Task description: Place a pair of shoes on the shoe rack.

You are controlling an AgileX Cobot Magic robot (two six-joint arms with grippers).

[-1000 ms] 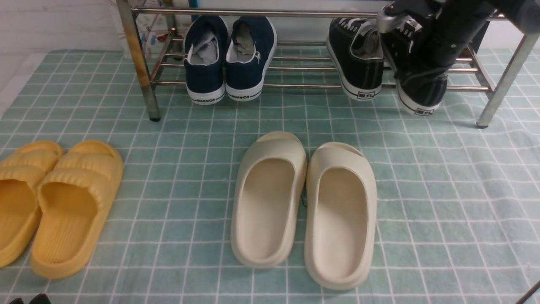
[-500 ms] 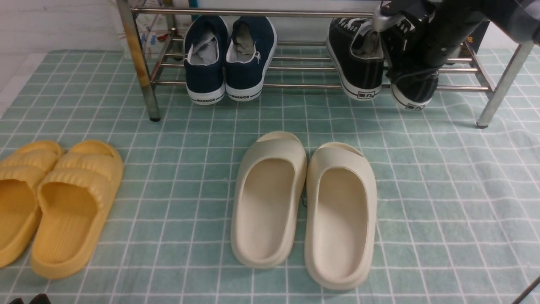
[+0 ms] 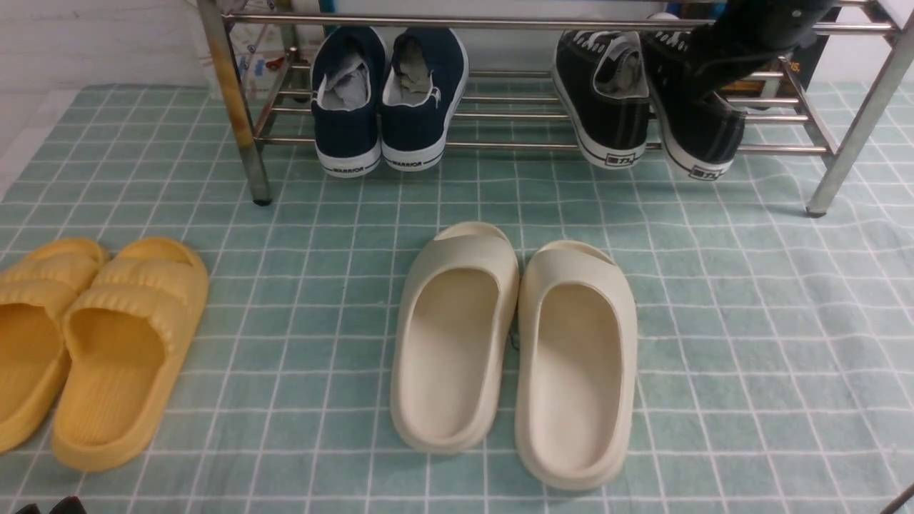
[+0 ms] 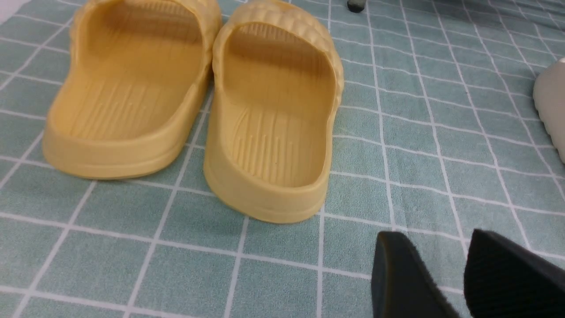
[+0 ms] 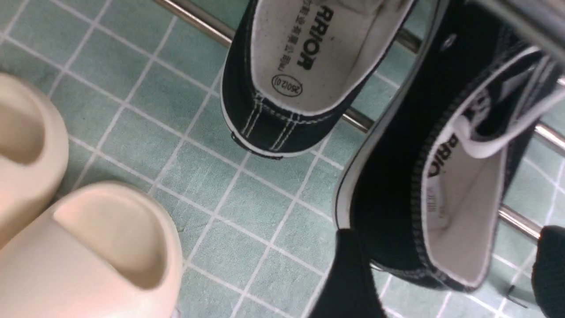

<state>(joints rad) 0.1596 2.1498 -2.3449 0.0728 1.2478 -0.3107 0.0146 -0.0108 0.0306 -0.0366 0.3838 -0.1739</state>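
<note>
Two black canvas sneakers stand heels toward me on the lower bars of the silver shoe rack [image 3: 500, 146], at its right end. The left sneaker [image 3: 607, 100] sits square. The right sneaker [image 3: 703, 125] leans a little, and its heel juts past the front bar. My right arm [image 3: 757, 28] hangs above it. In the right wrist view my right gripper [image 5: 448, 236] is open, with its fingers on either side of that sneaker's [image 5: 397, 154] heel and a gap at one side. My left gripper [image 4: 435, 236] is low over the cloth, empty, with its jaws part open.
Navy WARRIOR slip-ons [image 3: 389, 93] sit on the rack's left half. Cream slides [image 3: 514, 343] lie mid-floor on the green checked cloth. Yellow slides [image 3: 100, 343] lie at the left, just ahead of my left gripper [image 3: 43, 507]. A rack leg [image 3: 850, 121] stands at the right.
My right arm has let go of the right sneaker on the rack bars. The arm has then risen toward the top of the front view. The left arm has not moved.
</note>
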